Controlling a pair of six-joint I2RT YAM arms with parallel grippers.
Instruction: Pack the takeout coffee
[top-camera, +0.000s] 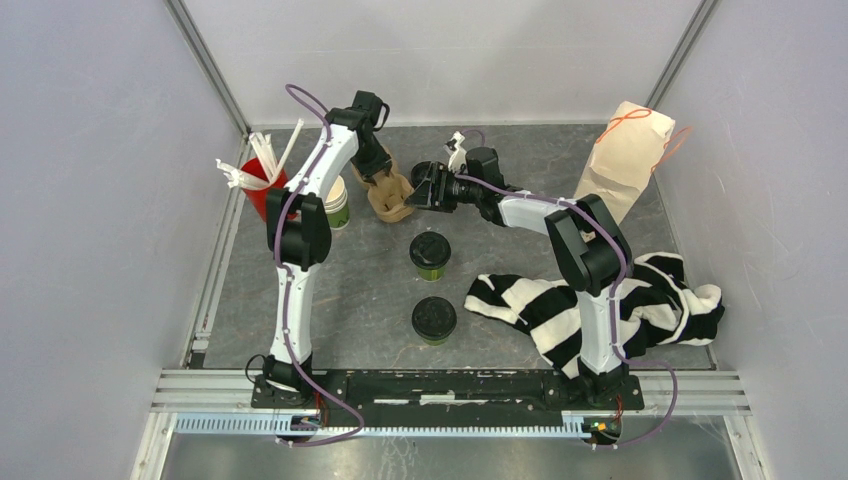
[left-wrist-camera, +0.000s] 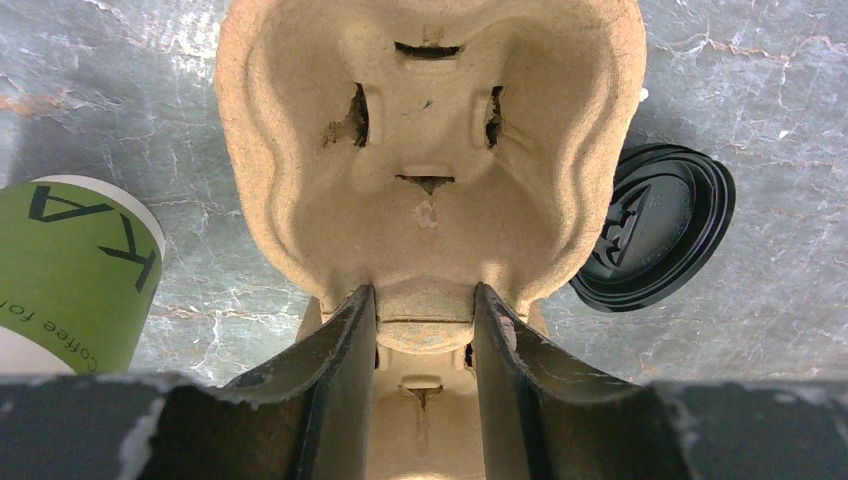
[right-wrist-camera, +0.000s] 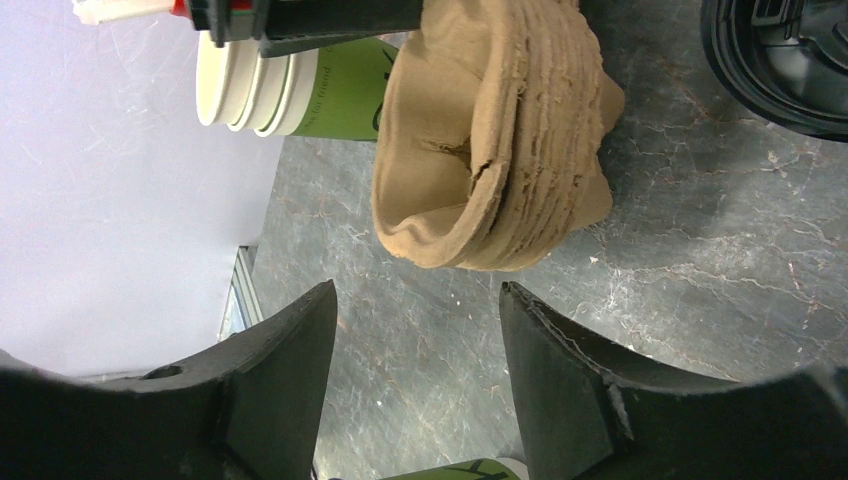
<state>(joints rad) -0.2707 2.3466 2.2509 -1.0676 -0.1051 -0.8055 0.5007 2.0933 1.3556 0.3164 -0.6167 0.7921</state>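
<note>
Some of the striped cloth (top-camera: 520, 300) is hidden behind the right arm. Brown paper bag (top-camera: 625, 160) stands in the far right corner.

Pulp carrier stack (top-camera: 390, 200): we see the left gripper (left-wrist-camera: 425, 300) clamped on its centre ridge. The near end of the stack is cut off in the left wrist view. Right gripper (right-wrist-camera: 418, 295) is just beside the stack, fingers apart, nothing between them.

Far lidded cup (top-camera: 430, 255) and near lidded cup (top-camera: 434, 320) stand mid-table, both outside the carrier.

Unlidded cup stack (top-camera: 337, 203), left of the carrier, reads "KA" and "Coffee fo"; the rest is cut off. We can't read the embossing on the black lid (left-wrist-camera: 655, 225).
</note>
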